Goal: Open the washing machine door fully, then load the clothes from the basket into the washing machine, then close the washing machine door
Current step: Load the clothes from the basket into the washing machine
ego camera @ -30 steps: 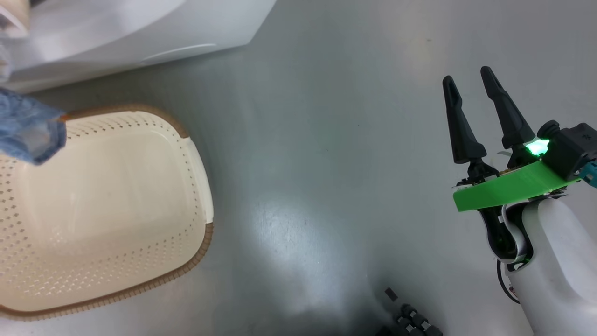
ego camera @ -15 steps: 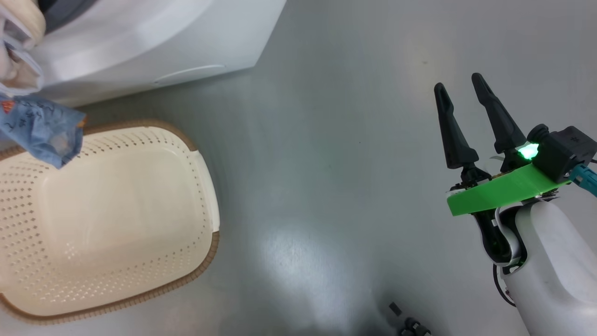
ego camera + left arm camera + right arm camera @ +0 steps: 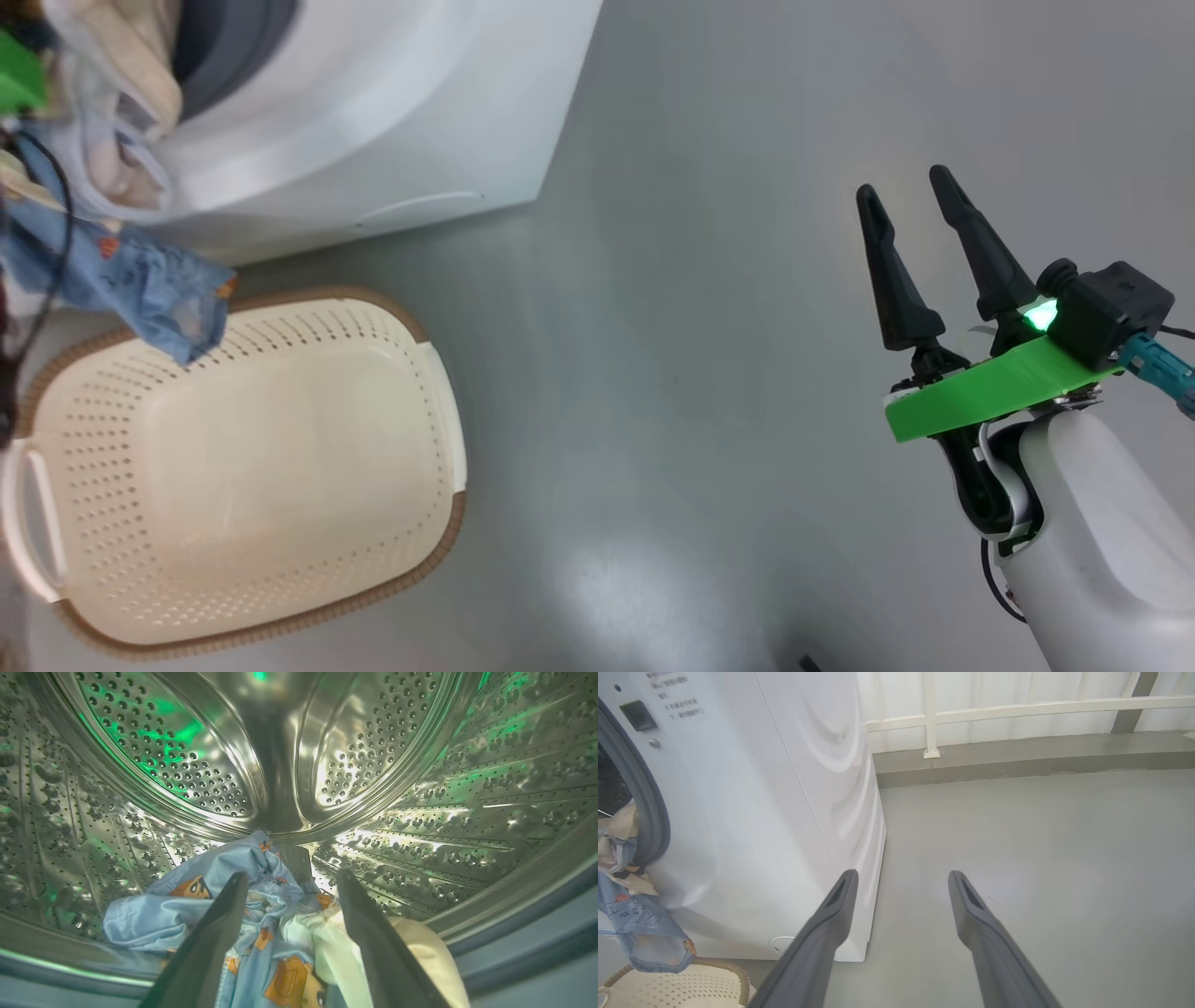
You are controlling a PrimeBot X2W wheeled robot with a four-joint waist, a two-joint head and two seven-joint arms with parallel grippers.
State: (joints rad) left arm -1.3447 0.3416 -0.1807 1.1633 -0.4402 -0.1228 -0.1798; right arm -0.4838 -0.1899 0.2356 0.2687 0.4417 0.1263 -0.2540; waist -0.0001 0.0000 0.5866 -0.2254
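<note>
The light blue clothes printed with orange-brown cartoon figures, bundled with a cream-white piece (image 3: 261,900), lie crumpled in the perforated steel drum (image 3: 187,765) of the big white washing machine (image 3: 373,121). Their long axis runs out over the grey rubber seal (image 3: 659,830). The blue end hangs down, pointing at the cream-white perforated plastic basket (image 3: 439,523). The left hand (image 3: 293,877) is released, its fingers spread above the bundle. The right hand (image 3: 904,184) is unclenched over the grey floor (image 3: 700,373).

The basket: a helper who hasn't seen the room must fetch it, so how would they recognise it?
Find the big white washing machine; on the grey floor right before it sits the basket. It is a cream rounded rectangle with perforated sides and a brown woven-look rim, beneath the hanging blue clothes.
</note>
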